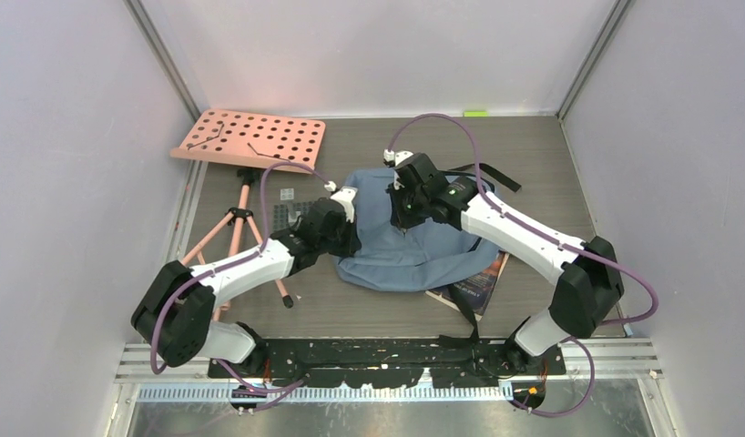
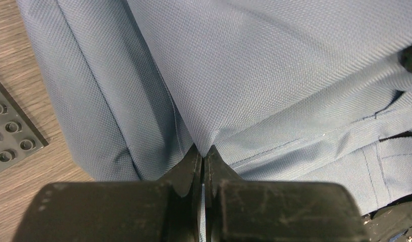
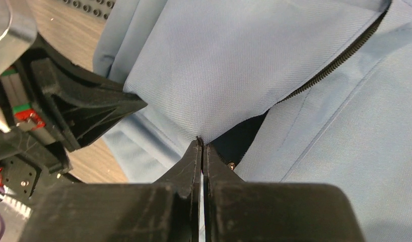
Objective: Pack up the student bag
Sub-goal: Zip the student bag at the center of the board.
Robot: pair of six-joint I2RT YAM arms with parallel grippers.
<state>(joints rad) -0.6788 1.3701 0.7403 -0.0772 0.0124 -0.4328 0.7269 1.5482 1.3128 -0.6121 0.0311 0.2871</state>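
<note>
1. The student bag (image 1: 401,246) lies flat in the middle of the table between your two arms, with a book (image 1: 483,278) partly tucked under its near right edge.
2. Slip risk: your left gripper (image 2: 203,151) is pressed together on only a thin peak of the bag's cloth. Any sharp pull could let that fold slide out of the jaws.
3. The same applies on the right: your right gripper (image 3: 201,143) pinches the flap edge right at the dark opening, beside the zipper (image 3: 340,60). If the grip is only on the outer layer, the mouth may not open.
4. Strain risk: if you pull the two pinches apart along the zipper line, the load goes into the teeth and seam rather than spreading the mouth.
5. Collision risk: the right wrist view shows the left arm's head close beside the right fingers. Any inward move could knock them together.
6. Drag risk: lifting may shift the book, and the bag could brush the grey studded baseplate (image 2: 12,131) lying just beside it.
7. Pose: both arms reach forward and inward with elbows bent outward, and both wrists tip down onto the bag. The left is at the bag's left edge and the right is nearer its far middle.
</note>
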